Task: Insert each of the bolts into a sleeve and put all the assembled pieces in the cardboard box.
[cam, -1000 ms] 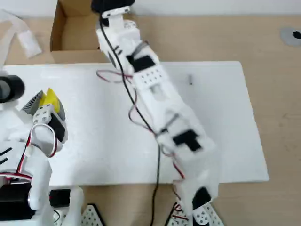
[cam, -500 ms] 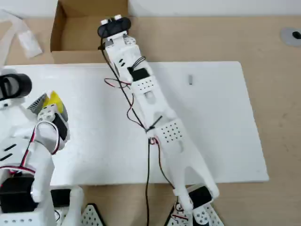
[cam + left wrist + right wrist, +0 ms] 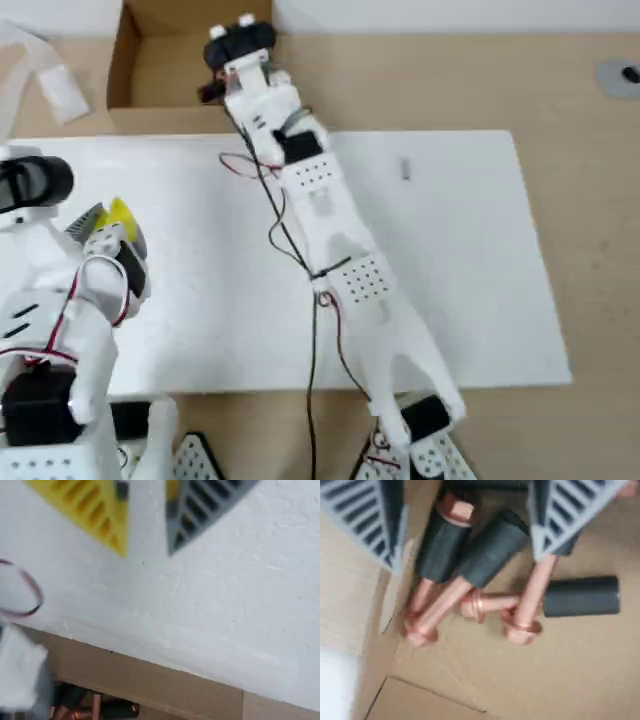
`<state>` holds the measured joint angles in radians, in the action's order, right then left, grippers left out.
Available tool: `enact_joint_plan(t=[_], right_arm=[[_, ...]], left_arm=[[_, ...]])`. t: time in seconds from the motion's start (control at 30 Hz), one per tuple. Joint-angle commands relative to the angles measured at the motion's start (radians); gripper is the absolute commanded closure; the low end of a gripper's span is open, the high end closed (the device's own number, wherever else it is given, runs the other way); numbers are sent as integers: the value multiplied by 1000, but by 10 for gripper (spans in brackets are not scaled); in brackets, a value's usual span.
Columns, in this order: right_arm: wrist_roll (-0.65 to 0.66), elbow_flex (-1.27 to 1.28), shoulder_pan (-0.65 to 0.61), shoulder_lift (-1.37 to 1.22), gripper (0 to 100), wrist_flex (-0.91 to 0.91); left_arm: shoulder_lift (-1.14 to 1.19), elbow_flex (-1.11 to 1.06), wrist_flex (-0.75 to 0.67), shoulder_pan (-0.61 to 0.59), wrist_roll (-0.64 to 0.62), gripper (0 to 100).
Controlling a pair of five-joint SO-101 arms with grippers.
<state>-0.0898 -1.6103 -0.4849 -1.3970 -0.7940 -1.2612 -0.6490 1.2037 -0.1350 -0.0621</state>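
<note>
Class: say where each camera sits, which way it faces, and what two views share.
High view: fixed overhead, looking down at white board, cardboard box; left arm and right arm show.
Left wrist: on left arm, facing the board; left claw shows.
Right wrist: on right arm, facing sleeved bolts in box; right claw shows.
Shared: high and right wrist both show the box.

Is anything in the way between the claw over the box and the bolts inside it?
No, nothing visible is in the way. The right gripper hangs open right above the sleeved bolts, which lie in a pile on the floor of the cardboard box, with only air between.
</note>
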Motion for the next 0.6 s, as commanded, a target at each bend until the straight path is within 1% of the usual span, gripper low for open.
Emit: enact_joint_plan(t=[0.0, 0.13, 0.2, 0.27, 0.37, 0.4, 0.5, 0.57], right_arm=[[-52, -56, -25, 252, 863, -201], [-58, -56, -54, 461, 989, -493], [-74, -56, -65, 542, 980, -640], [-92, -56, -64, 584, 985, -761], [-114, -58, -62, 642, 989, -961], [-129, -48, -64, 657, 989, -1005], [-149, -39, -25, 710, 989, -997], [-146, -31, -10, 762, 989, -999]], left_arm=[[-4, 11, 15, -12, 5, 943], [-7, 11, 86, -9, 6, 943], [-39, 11, 135, -9, 28, 943], [-107, 32, 180, -6, 97, 947], [-251, 44, 195, 34, 155, 984], [-295, 28, 195, 46, 176, 987], [-427, -64, 192, 61, 222, 987], [-498, -141, 190, 58, 226, 987]])
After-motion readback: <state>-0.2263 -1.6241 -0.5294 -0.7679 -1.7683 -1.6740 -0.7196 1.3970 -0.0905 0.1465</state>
